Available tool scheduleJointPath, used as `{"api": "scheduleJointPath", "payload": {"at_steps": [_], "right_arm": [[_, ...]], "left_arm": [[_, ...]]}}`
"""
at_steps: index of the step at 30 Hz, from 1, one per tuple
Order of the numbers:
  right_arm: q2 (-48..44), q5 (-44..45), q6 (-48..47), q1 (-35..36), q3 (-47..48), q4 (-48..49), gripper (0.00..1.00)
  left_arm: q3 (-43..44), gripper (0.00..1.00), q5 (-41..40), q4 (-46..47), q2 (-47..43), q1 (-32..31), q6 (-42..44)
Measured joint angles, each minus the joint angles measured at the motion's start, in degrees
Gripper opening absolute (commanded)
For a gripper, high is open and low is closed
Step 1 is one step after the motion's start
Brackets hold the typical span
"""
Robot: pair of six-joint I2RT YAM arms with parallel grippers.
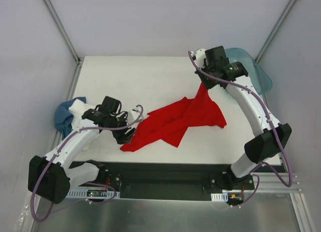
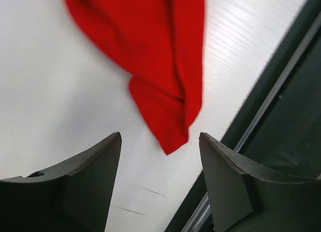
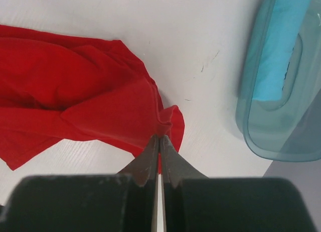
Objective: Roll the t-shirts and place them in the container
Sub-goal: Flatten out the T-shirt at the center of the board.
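Top view: red t-shirt (image 1: 175, 122), crumpled, middle of table (image 1: 125, 76); its far corner is drawn up to right gripper (image 1: 203, 85). Left gripper (image 1: 126, 135) just beside the near-left tip. Blue t-shirt (image 1: 62, 119) and white t-shirt (image 1: 76, 107) heaped at left edge. Teal tub (image 1: 263, 76) at far right, partly hidden by the right wrist.
Left wrist view: fingers wide apart, nothing between them; red tip lies ahead.
Right wrist view: fingers pressed together, pinching the red cloth's edge; tub alongside holds turquoise t-shirt (image 3: 281, 46).
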Motion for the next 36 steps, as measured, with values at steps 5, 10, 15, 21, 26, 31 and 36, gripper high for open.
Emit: {"api": "scheduleJointPath", "payload": {"at_steps": [5, 10, 15, 21, 26, 31, 36], "right_arm": [[0.1, -0.1, 0.0, -0.4, -0.8, -0.5, 0.01], [0.1, -0.5, 0.0, -0.6, -0.8, -0.5, 0.01], [0.1, -0.9, 0.1, -0.6, -1.1, -0.5, 0.01], [0.1, -1.7, 0.1, -0.6, -2.4, -0.6, 0.01], [0.0, -1.8, 0.0, -0.6, -3.0, -0.7, 0.01], [0.1, -0.4, -0.7, -2.6, -2.2, -1.2, 0.01], [3.2, -0.4, -1.9, -12.3, 11.7, -2.3, 0.01]], "left_arm": [[-3.1, 0.55, 0.3, -1.5, 1.3, -6.3, 7.3], [-7.5, 0.53, -3.0, -2.8, 1.3, -7.3, 13.0], [-11.2, 0.53, -6.0, -2.4, 0.6, -7.3, 17.7], [-12.1, 0.31, -8.3, 1.2, 3.8, -7.3, 19.9], [-11.9, 0.00, -8.9, 3.8, 5.5, -7.3, 19.9], [-6.9, 0.00, -9.3, 2.3, 4.6, -6.1, 19.5], [13.2, 0.00, -9.2, 0.3, 5.2, 3.8, 15.1]]}}
